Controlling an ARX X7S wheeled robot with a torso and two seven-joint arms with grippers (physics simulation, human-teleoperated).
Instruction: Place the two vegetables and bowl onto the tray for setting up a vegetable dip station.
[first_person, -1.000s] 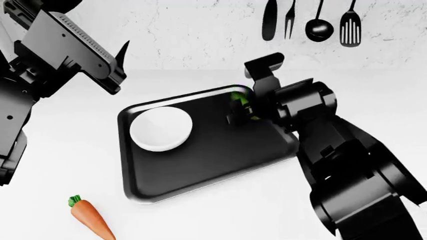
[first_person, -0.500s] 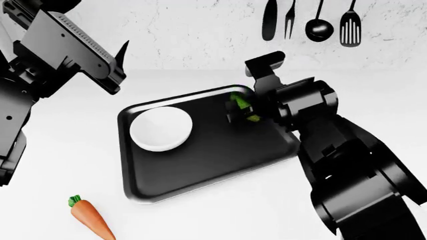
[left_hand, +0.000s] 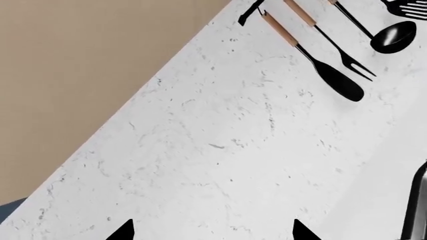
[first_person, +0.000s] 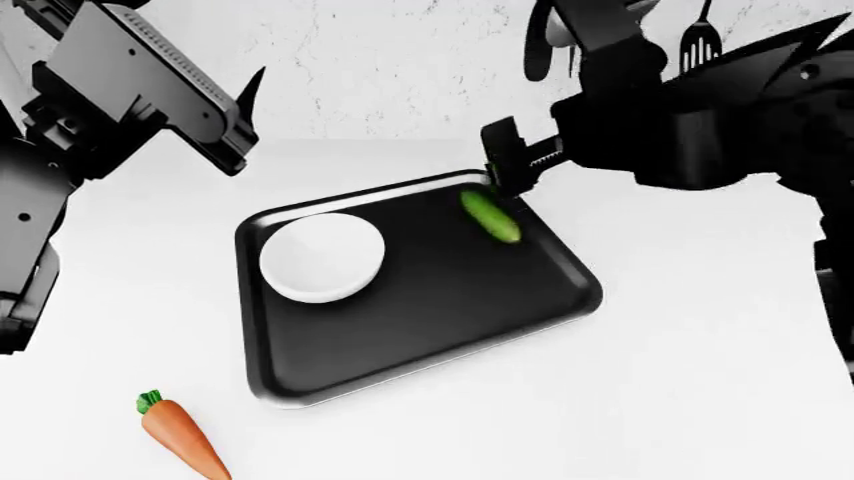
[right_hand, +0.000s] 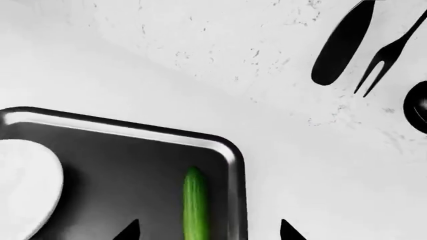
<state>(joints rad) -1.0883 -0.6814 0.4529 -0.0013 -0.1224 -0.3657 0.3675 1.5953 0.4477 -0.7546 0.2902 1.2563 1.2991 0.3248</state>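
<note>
carrot (first_person: 178, 436) lies in open counter, well apart from tray (first_person: 400, 360).

In your right wrist view, the short green cucumber (right_hand: 195, 205) and the round white bowl (right_hand: 27, 185) are cut by the edge. Only two fingertips (right_hand: 128, 231) show there.
</note>
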